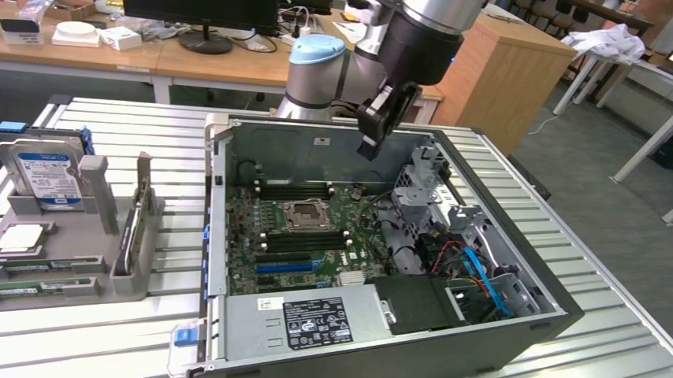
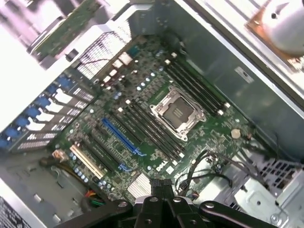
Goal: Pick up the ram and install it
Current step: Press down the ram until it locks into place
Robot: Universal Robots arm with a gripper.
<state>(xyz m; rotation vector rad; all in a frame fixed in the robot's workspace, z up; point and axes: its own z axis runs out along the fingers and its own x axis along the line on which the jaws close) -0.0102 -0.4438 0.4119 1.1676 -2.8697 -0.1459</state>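
Well, the hand [image 1: 367, 148] hangs over the open computer case [image 1: 305, 146], above its motherboard [image 2: 156, 118], and it grips nothing. Its memory slots [image 1: 305, 240] look empty, so nothing seems installed; what look like ram sticks [image 1: 42, 288] lie in a grey holder [image 1: 94, 189] beside the case on the slatted metal worktop [image 1: 137, 118]. Wooden desks [image 1: 126, 55] stand beyond the case.

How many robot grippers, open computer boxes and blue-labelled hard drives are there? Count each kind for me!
Robot gripper: 1
Open computer box: 1
Blue-labelled hard drive: 1
Total: 3
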